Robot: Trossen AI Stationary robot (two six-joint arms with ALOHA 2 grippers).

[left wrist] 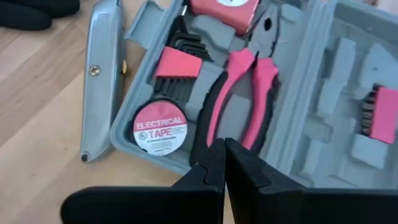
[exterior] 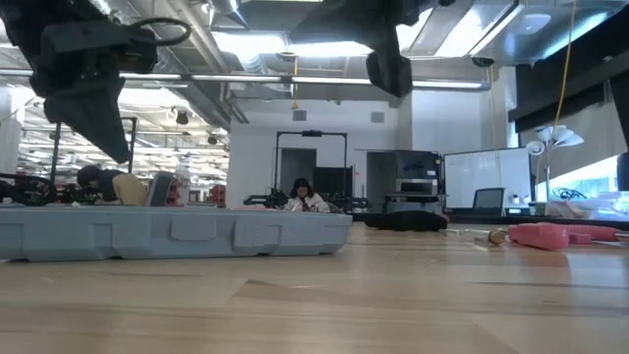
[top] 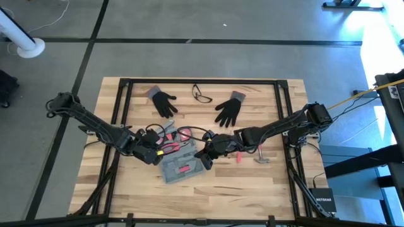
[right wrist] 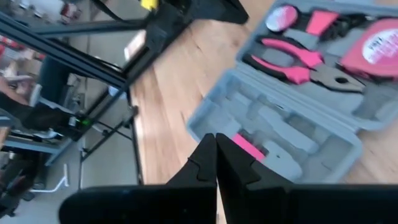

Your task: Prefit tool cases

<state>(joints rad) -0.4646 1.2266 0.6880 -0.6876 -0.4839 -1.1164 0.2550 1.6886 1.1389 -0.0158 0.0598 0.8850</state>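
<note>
Tool case (top: 180, 162): we find it lying open and flat on the tabletop (top: 252, 189), near the middle and toward the front edge, with both hands directly above it. Its long axis runs at a slant, mostly from the far side toward the front edge.

We see the left hand (top: 153, 153) at the case's far end, over the half that already carries pink-handled pliers (left wrist: 239, 102), a roll of electrical tape (left wrist: 160, 126), hex keys (left wrist: 177, 71) and a tape measure (left wrist: 225, 7). A grey utility knife (left wrist: 102, 74) lies on the wood just beside that end, outside the case. The left hand is clenched and grasps nothing.

We see the right hand (top: 207, 156) at the case's front end, over the half whose moulded recesses are mostly unfilled. It is also clenched and empty.

We note loose tools on the tabletop to the right of the case, a small hammer (top: 261, 157) among them; the right hand is the nearer to these. We judge that filling the vacant recesses falls to the right arm, which must first release its fingers. Two black gloves (top: 165, 102) lie well apart, toward the far edge.
</note>
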